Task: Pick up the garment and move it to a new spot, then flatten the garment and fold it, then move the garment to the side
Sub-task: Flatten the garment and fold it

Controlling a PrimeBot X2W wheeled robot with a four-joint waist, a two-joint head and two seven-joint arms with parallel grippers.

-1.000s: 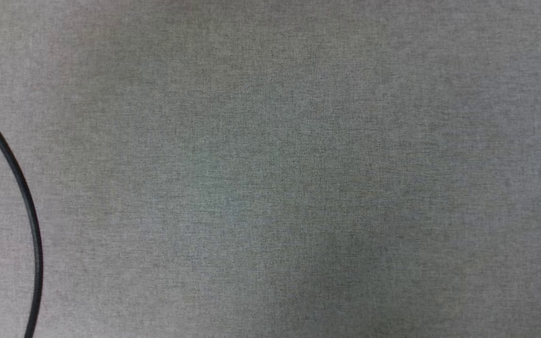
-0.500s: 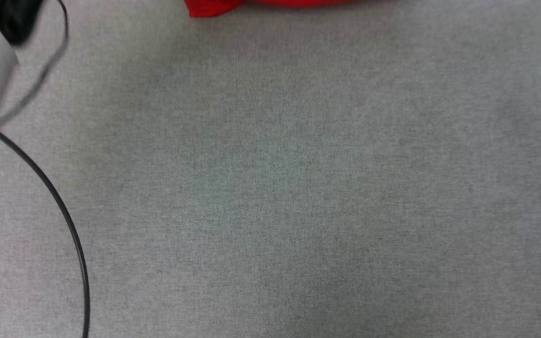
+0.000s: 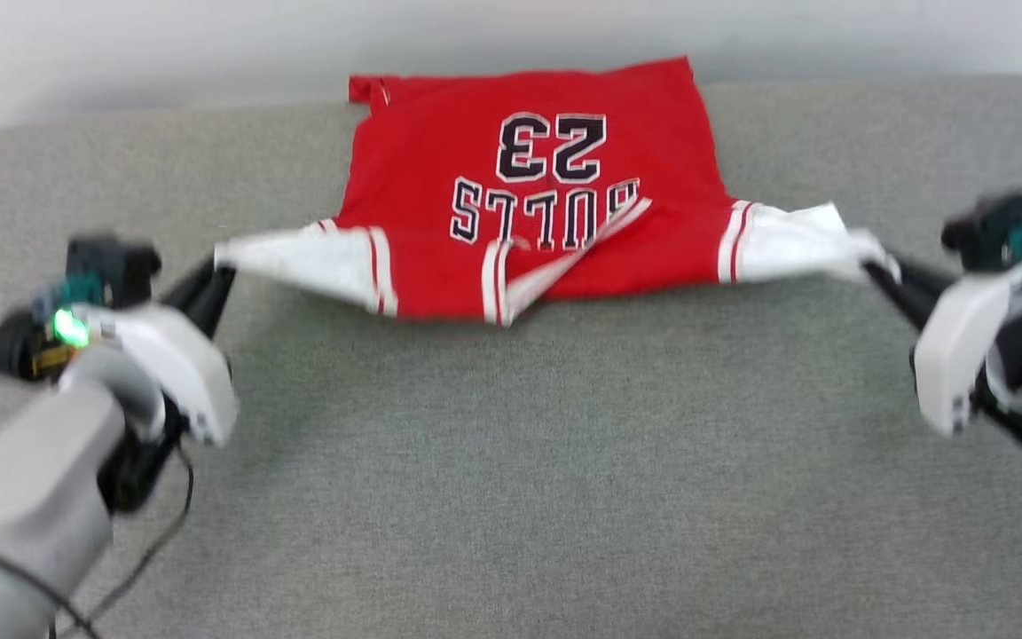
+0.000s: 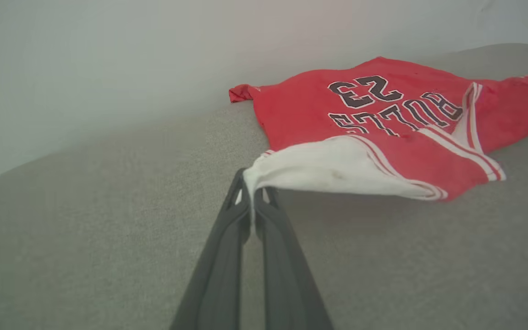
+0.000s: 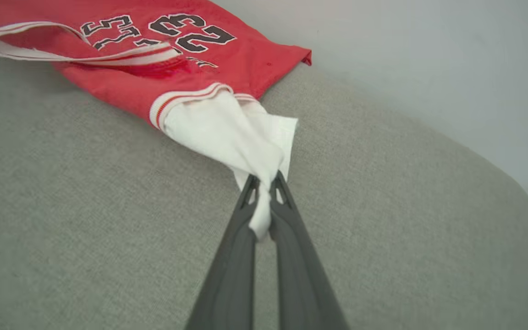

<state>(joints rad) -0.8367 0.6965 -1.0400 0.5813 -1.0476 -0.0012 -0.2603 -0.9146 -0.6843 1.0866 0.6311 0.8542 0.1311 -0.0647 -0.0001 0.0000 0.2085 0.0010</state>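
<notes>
The grey cloth-covered bench gives plenty of bare room toward 6 o'clock, but the pale wall runs close behind its far edge at 12 o'clock. The garment lies there, print up, with its hem right on that edge, so any push away from the robot could tip the hem over the back. It is stretched by both white sleeves. The left gripper at 9 o'clock has its fingers closed on only the very rim of one sleeve, and a hard or uneven pull could slide that thin bite out. The right gripper at 3 o'clock has its fingers clamped on a bunched wad of the other sleeve. That hold looks firmer, but the sleeve may set down creased. The striped neck trim is flipped over at the garment's near side and would likely stay folded when flattened. A thin black cable hangs by the left arm at 8 o'clock, apart from the cloth, and nothing else lies in the way.
</notes>
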